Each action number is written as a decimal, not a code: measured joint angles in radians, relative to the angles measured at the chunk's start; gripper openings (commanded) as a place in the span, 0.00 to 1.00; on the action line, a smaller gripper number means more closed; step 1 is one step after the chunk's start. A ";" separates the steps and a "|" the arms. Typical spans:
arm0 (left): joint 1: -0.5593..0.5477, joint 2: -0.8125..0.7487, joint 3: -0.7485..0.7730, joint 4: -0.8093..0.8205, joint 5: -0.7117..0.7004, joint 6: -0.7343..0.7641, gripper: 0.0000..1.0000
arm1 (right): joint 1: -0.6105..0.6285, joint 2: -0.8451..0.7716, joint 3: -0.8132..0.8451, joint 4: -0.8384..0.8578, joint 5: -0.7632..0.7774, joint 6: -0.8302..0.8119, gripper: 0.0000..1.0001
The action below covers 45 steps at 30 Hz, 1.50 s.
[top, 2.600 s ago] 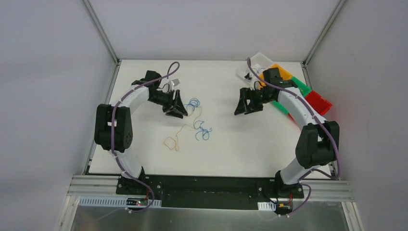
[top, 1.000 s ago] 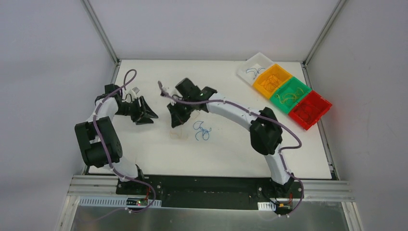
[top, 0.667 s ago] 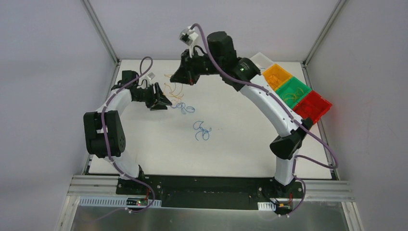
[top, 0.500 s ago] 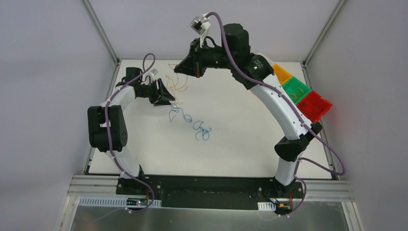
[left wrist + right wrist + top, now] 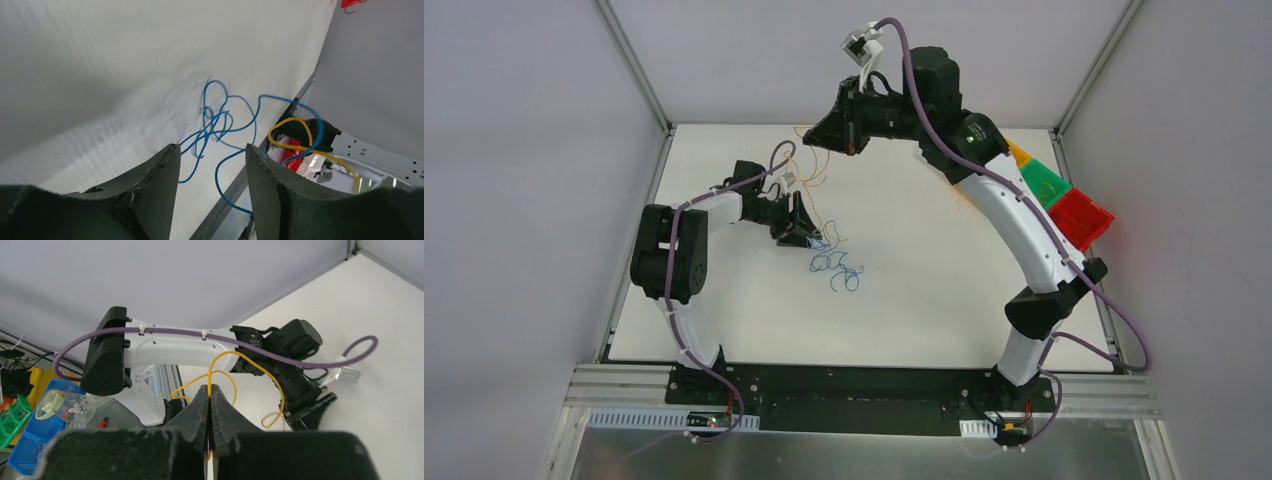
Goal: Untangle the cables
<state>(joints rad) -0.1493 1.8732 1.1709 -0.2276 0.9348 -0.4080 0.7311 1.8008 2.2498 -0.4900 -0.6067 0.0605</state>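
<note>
Raised high over the far side of the table, my right gripper [image 5: 812,138] [image 5: 209,388] is shut on a thin yellow cable [image 5: 235,353]. That yellow cable [image 5: 816,172] hangs in loops down toward my left gripper [image 5: 804,236]. The left gripper [image 5: 211,150] sits low over the white table with its jaws apart. One strand of the blue cables [image 5: 215,120] runs through the gap without being pinched. Curly blue cables [image 5: 834,265] lie bunched on the table just right of it. In the left wrist view a yellow loop [image 5: 292,131] crosses a blue one.
Coloured bins stand at the back right: green [image 5: 1046,182] and red [image 5: 1084,215], partly hidden behind the right arm. A metal frame rail [image 5: 235,200] edges the table [image 5: 944,300]. The left arm [image 5: 175,347] stretches below my right gripper.
My right gripper has risen from the table and moved left with the yellow cable. The left gripper moved slightly lower and stayed by the blue cables.
</note>
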 measured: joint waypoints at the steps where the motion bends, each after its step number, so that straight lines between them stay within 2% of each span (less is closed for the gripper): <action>1: 0.006 0.000 -0.028 0.000 0.004 0.000 0.53 | -0.006 -0.013 -0.023 0.001 0.000 0.000 0.00; 6: 0.078 -0.029 -0.140 -0.004 0.056 0.004 0.64 | -0.035 -0.103 -0.176 0.018 0.011 0.000 0.00; 10: 0.185 -0.129 -0.195 -0.004 0.101 0.030 0.72 | -0.040 -0.138 -0.247 0.037 0.015 0.008 0.00; 13: 0.244 -0.230 -0.214 0.004 0.116 0.074 0.73 | -0.040 -0.137 -0.259 0.046 0.015 0.017 0.00; 19: 0.185 -0.303 -0.230 0.084 0.138 0.127 0.73 | -0.040 -0.137 -0.259 0.066 0.015 0.043 0.00; 26: 0.065 -0.225 -0.240 0.293 0.137 0.058 0.71 | -0.040 -0.137 -0.256 0.076 0.016 0.074 0.00; 28: 0.025 -0.193 -0.240 0.335 0.137 0.046 0.67 | -0.040 -0.136 -0.249 0.075 0.017 0.082 0.00; 30: -0.010 -0.157 -0.237 0.375 0.137 0.026 0.58 | -0.041 -0.133 -0.238 0.076 0.019 0.089 0.00; 32: -0.034 -0.113 -0.228 0.410 0.137 -0.001 0.39 | -0.042 -0.128 -0.220 0.076 0.019 0.097 0.00; 34: -0.041 -0.057 -0.219 0.460 0.133 -0.048 0.13 | -0.043 -0.121 -0.199 0.076 0.019 0.107 0.00; 35: -0.040 -0.031 -0.216 0.484 0.131 -0.073 0.04 | -0.045 -0.115 -0.186 0.076 0.019 0.114 0.00; 36: -0.039 -0.002 -0.211 0.509 0.127 -0.101 0.00 | -0.047 -0.109 -0.171 0.074 0.019 0.121 0.00; 40: -0.025 0.079 -0.206 0.528 0.087 -0.159 0.00 | -0.071 -0.085 -0.091 0.065 0.030 0.141 0.00; 45: -0.005 0.086 -0.172 0.348 0.014 -0.081 0.00 | -0.196 -0.079 0.034 0.037 0.061 0.160 0.00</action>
<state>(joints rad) -0.1539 1.9591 0.9989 0.1207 0.9485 -0.4889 0.5350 1.7222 2.2837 -0.4530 -0.5453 0.2207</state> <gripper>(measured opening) 0.014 0.009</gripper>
